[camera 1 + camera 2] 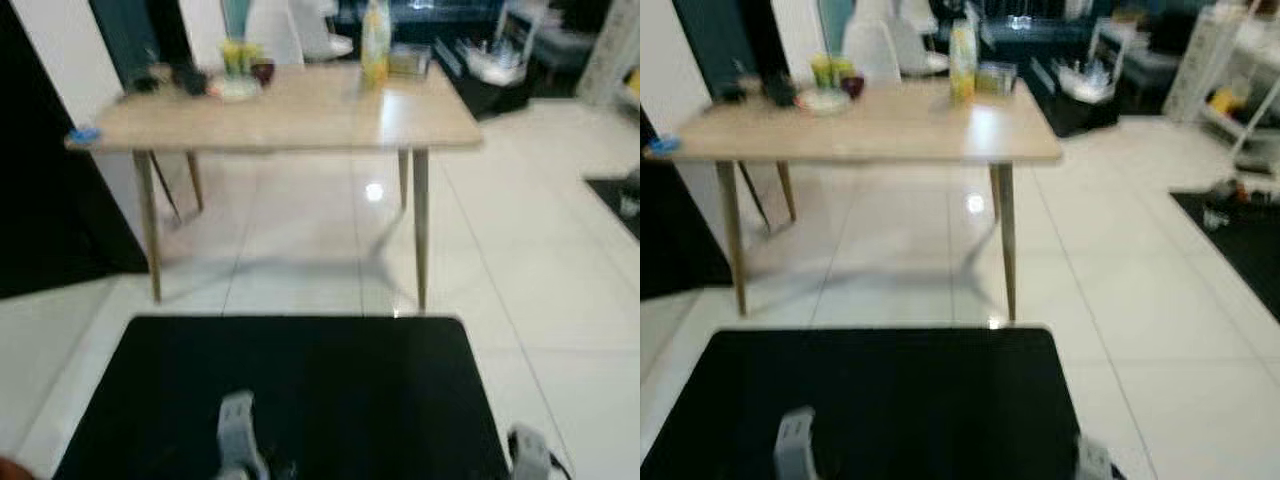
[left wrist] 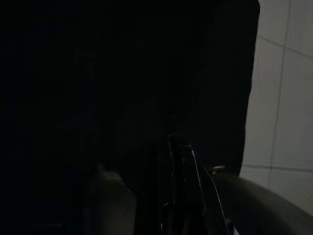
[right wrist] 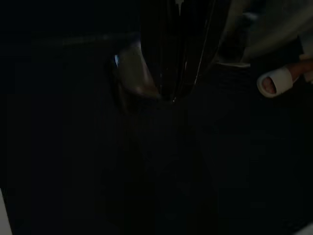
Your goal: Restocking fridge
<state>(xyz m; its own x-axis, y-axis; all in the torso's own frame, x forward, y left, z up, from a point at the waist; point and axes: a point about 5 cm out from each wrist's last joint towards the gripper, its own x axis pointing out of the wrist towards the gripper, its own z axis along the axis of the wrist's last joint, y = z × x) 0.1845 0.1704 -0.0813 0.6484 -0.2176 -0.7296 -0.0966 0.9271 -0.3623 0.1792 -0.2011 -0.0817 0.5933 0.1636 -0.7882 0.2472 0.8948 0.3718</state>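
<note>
White glossy floor tiles (image 1: 540,260) run under a pale wooden table (image 1: 300,115) carrying a yellow juice bottle (image 1: 375,45), well ahead. I'd walk closer before reaching. Both arms hang idle over a black mat (image 1: 290,390); I cannot tell either claw's state.

A: Tables? One wooden table (image 1: 300,118), four legs.
B: On top?
A: One yellow bottle (image 1: 375,45), one dark red cup (image 1: 262,70), one blue item (image 1: 84,134) at the edge. One black mat (image 1: 290,390).
</note>
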